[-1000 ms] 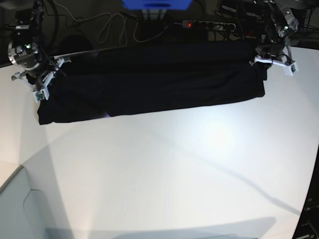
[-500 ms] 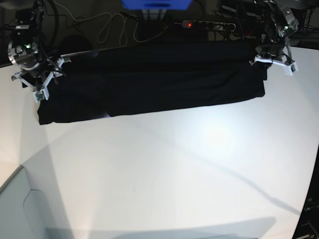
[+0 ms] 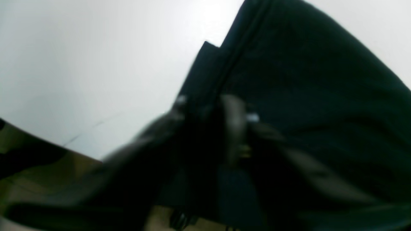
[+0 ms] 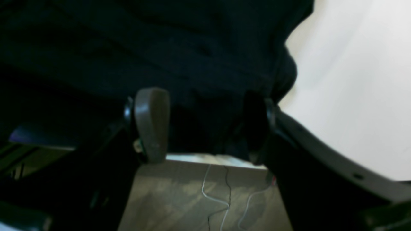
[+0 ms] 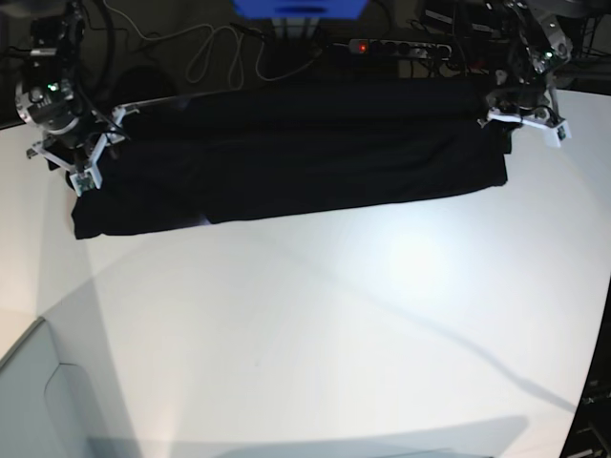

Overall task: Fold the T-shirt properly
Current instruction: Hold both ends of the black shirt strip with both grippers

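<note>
Currently the T-shirt lies folded into a long black band across the far edge of the white table, plain side up. At its end on the base view's left, the right gripper sits over the cloth with fingers spread apart, nothing pinched between them. At the opposite end, the left gripper rests at the cloth; its view is blurred, but the fingers are slightly open. A power strip lies beyond the table.
</note>
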Motion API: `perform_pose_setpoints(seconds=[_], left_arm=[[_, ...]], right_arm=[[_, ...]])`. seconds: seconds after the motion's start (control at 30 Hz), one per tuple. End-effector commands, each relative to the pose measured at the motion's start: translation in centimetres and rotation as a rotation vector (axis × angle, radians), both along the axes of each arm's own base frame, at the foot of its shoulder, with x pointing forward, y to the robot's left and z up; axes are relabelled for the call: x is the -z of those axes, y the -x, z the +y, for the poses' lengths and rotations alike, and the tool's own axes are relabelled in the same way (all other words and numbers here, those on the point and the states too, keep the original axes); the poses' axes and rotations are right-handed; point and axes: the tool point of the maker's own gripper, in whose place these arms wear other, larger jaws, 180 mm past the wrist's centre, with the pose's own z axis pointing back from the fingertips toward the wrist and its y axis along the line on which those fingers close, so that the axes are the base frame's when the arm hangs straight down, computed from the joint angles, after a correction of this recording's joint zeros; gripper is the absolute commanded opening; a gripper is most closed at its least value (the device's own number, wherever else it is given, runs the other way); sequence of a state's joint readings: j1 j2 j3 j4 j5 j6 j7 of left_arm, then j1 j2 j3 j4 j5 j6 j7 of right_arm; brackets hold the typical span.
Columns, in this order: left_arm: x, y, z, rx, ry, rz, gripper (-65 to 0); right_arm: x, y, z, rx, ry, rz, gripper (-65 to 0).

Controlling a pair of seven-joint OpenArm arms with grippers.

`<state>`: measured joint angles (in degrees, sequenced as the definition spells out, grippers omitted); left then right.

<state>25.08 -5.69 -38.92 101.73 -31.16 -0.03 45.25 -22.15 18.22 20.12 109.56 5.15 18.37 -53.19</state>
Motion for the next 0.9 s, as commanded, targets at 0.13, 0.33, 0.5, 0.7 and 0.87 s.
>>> perform_pose_setpoints(seconds=[0.13, 0.33, 0.5, 0.7, 0.87], left_arm=[[-2.4, -1.0, -0.4, 0.019, -0.001, -0.074, -28.1], [-3.2, -0.9, -0.6, 0.032, -0.017, -0.085, -28.3], [-1.8, -0.3, -0.1, 0.014, -0.002, -0.049, -28.3], [0.7, 1.1, 0.3, -0.022, 0.042, 0.012, -28.2], [0.9, 1.2, 0.2, -0.020, 0.046, 0.018, -28.2]], right_arm=[[-1.1, -0.9, -0.2, -0.027, 0.017, -0.038, -29.8], [-1.1, -0.8, -0.2, -0.028, 0.017, -0.038, -29.8], [-1.1, -0.9, -0.1, -0.029, 0.015, -0.039, -29.8], [-1.0, -0.9, 0.0, -0.032, 0.014, -0.038, -29.8], [-1.0, -0.9, 0.0, -0.033, 0.013, -0.037, -29.8]])
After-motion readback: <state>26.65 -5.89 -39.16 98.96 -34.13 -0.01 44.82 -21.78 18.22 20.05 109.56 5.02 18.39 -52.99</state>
